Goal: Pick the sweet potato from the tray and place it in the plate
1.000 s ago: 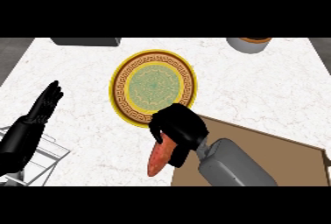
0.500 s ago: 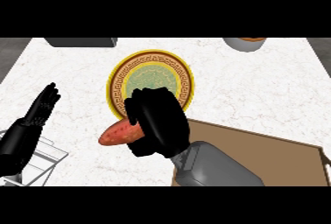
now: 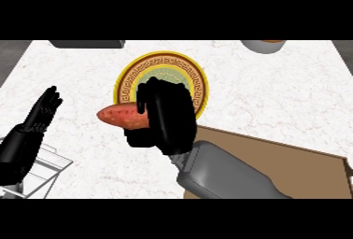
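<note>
Orange-red skin marks the sweet potato [image 3: 121, 116], which is held curled within the fingers of the right hand [image 3: 164, 119], above the table [image 3: 276, 88] at the lower-left rim of the plate [image 3: 190, 70]. Only its left end is seen; the remainder is hidden behind the hand. The item is judged stiff, fairly dense and not fragile, with a rounded, tapered body liable to roll; hold is best taken around the thick middle. The left hand [image 3: 40, 116] is shown at the left edge, fingers straight and pressed together, resting. Much of the plate's lower half is covered by the hand. The tray [image 3: 289, 158] is cut off at the lower right, and a wire object [image 3: 48, 163] at lower left cannot be identified
</note>
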Controlling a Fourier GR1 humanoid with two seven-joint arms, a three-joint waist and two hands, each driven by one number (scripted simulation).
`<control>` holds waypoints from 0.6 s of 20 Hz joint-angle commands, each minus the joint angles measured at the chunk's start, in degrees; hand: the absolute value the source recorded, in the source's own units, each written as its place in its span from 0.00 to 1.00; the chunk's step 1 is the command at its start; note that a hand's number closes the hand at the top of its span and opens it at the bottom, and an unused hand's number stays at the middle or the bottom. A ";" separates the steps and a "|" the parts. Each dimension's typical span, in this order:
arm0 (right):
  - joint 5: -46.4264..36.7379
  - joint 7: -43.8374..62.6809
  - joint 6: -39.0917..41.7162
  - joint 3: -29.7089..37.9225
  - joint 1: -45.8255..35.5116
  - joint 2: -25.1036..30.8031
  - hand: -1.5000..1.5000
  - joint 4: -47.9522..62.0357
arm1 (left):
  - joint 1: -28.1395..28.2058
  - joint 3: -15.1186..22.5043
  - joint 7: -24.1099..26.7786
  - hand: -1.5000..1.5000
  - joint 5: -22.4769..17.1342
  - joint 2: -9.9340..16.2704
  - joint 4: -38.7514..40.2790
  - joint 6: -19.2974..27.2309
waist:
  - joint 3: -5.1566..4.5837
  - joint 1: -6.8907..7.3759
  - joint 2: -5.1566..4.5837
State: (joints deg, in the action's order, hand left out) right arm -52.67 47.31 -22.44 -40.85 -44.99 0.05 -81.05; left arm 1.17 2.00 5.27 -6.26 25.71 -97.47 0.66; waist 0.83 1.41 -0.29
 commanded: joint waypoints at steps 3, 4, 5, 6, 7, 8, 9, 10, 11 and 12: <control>0.63 1.99 -4.58 2.54 -3.38 -0.05 1.00 8.74 | -1.04 1.68 -10.42 0.50 -3.19 -5.78 7.32 2.90 | -0.84 -0.45 -1.24; 1.70 2.42 -4.26 2.06 -3.73 -0.05 1.00 8.10 | -1.79 0.56 -10.76 0.50 -3.83 -4.57 8.13 2.12 | -0.84 -0.77 -0.93; 1.98 1.97 -3.09 3.28 -5.58 -0.05 1.00 10.18 | -1.61 0.65 -9.85 0.50 -4.23 -4.75 8.35 1.73 | -0.89 -0.70 -1.03; 0.99 1.06 -4.41 2.26 -4.07 -0.05 1.00 11.11 | -1.62 0.77 -10.56 0.50 -3.55 -5.13 8.21 2.78 | -0.85 -1.14 -0.99; 1.67 0.08 -2.50 2.66 -4.27 -0.05 1.00 12.36 | -2.16 -0.06 -10.37 0.50 -3.85 -5.06 8.97 3.01 | -0.87 -1.62 -1.09; 2.51 -0.32 -0.45 4.15 -5.37 0.45 1.00 13.54 | -1.27 1.60 -11.17 0.50 -3.33 -6.45 7.20 3.90 | -0.83 -1.79 -1.04; 2.58 -2.44 -2.48 2.82 -2.82 0.08 1.00 16.47 | -1.56 0.96 -11.35 0.50 -3.82 -5.23 6.69 2.98 | -0.80 -1.34 -1.32; 5.03 -2.93 0.52 4.41 -4.48 0.26 1.00 17.55 | 0.45 0.39 -9.59 0.50 -4.17 -4.71 6.68 2.31 | -0.84 -0.57 -1.16; 5.69 -2.94 2.80 3.01 -5.58 -0.04 1.00 18.51 | -1.73 0.62 -10.21 0.50 -3.25 -4.74 8.31 2.99 | -0.88 -1.06 -1.43; 8.22 -5.74 1.24 4.69 -3.69 -0.04 1.00 19.27 | -1.82 1.83 -10.64 0.50 -3.26 -5.66 7.12 3.18 | -0.78 -1.30 -1.57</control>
State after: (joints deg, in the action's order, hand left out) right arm -48.44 45.17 -22.68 -37.48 -49.12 0.11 -66.03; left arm 1.63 1.42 4.74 -6.72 25.81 -97.43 1.19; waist 1.06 0.70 -0.92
